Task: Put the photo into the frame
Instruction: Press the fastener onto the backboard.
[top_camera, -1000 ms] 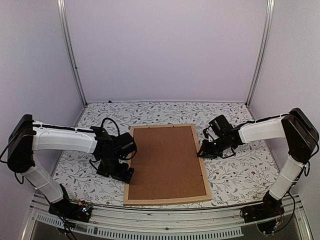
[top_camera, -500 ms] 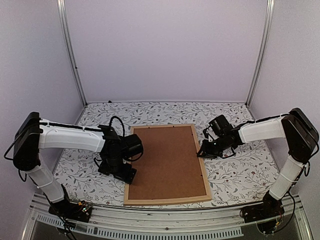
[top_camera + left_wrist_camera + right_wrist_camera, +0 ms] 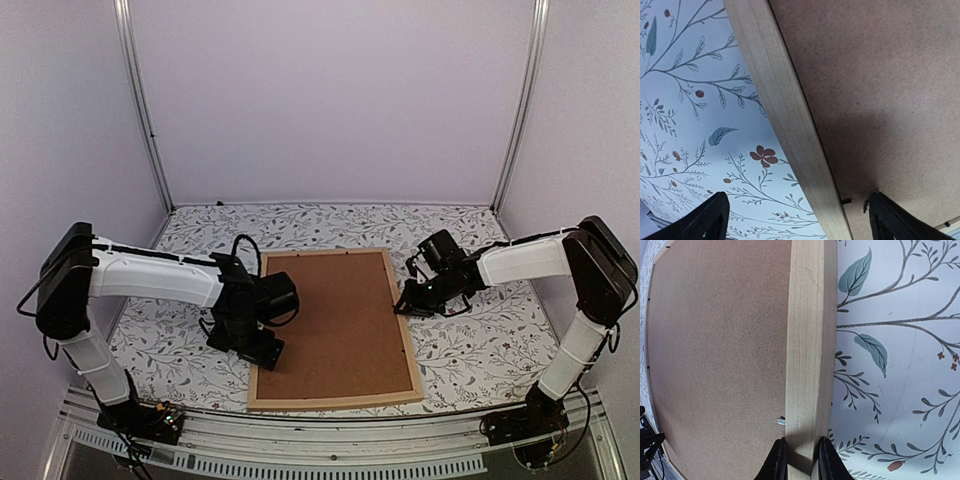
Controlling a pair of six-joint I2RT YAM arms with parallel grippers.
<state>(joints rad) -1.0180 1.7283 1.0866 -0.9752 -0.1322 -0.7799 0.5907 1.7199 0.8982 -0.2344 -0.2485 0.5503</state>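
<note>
The frame of light wood lies flat, back up, with the brown backing board filling it. The photo is hidden. My left gripper is open at the frame's left bar. In the left wrist view the gripper straddles that bar, one finger over the cloth and the other over the board. My right gripper is shut on the frame's right bar. In the right wrist view the gripper has a finger on each side of the bar.
A white cloth with a leaf and flower print covers the table. A small metal tab sticks out over the board at the right bar's inner edge. Pale walls and metal posts ring the table.
My left arm has moved right, bringing its gripper from the cloth to the frame's left bar. The right arm and the frame have not moved.
</note>
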